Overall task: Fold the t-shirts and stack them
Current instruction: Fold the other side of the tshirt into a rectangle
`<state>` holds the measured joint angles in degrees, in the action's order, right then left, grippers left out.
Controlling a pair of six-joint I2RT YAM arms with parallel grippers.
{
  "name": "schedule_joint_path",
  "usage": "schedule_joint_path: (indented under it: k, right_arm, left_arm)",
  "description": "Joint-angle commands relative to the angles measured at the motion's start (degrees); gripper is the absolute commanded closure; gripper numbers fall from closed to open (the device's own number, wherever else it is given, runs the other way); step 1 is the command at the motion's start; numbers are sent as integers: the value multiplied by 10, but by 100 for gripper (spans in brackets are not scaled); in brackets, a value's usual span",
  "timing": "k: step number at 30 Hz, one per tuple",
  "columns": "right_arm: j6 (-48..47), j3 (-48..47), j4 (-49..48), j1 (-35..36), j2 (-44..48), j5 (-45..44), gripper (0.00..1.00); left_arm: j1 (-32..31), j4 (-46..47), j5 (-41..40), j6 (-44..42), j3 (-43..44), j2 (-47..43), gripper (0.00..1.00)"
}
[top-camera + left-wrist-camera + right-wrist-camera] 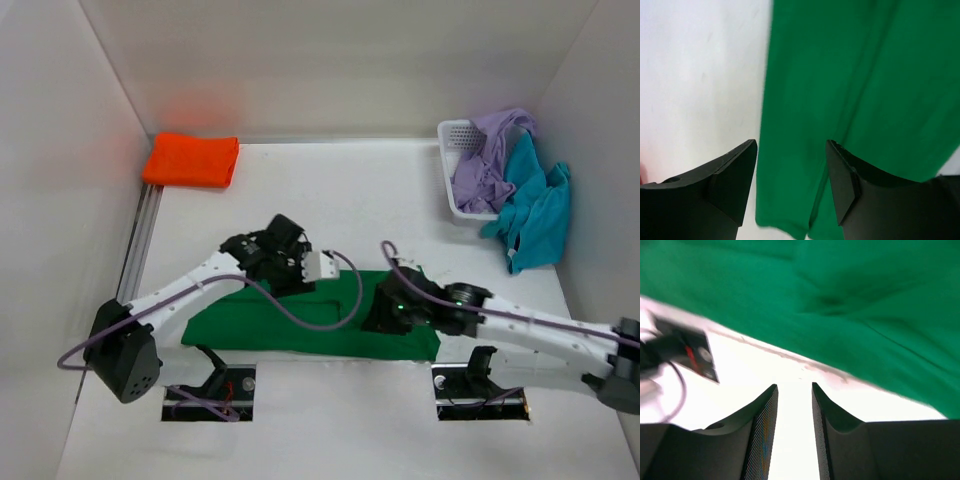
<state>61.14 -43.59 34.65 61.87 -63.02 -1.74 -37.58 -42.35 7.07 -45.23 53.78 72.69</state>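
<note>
— Left end effector [791, 147] hangs with jaws well apart over the green shirt [850, 75], gripping nothing. Right end effector [794, 386]?
— Barely parted, empty, just off the shirt's near edge. That shirt lies spread on the desk [330, 200] between both arms.
— Then pinch matching corners, lift together, and fold evenly so nothing bunches, I'd say.

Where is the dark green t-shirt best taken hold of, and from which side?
Probably at a corner or outer edge, coming from above. The dark green t-shirt lies flat on the table, so only its border offers cloth to pinch; the left gripper stands open right over one edge.
</note>
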Motion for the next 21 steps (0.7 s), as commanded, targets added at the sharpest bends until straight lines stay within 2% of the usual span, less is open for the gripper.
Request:
schedule_joint_path:
  k: [1, 4, 8, 14, 21]
  right_arm:
    - [127, 65, 90, -18, 125, -92, 62]
    - [141, 112, 90, -77, 200, -126, 62]
    - [73, 141, 16, -172, 196, -102, 59]
    - [-1, 142, -62, -241, 116, -72, 54]
    - [-46, 129, -97, -275, 59, -58, 53]
  left_arm:
    - [-87, 34, 24, 4, 19, 22, 44]
    - [-165, 60, 34, 3, 33, 59, 44]
    - [-234, 77, 72, 3, 62, 112, 44]
    - [-259, 85, 123, -6, 88, 163, 44]
    - [-275, 63, 161, -23, 109, 217, 41]
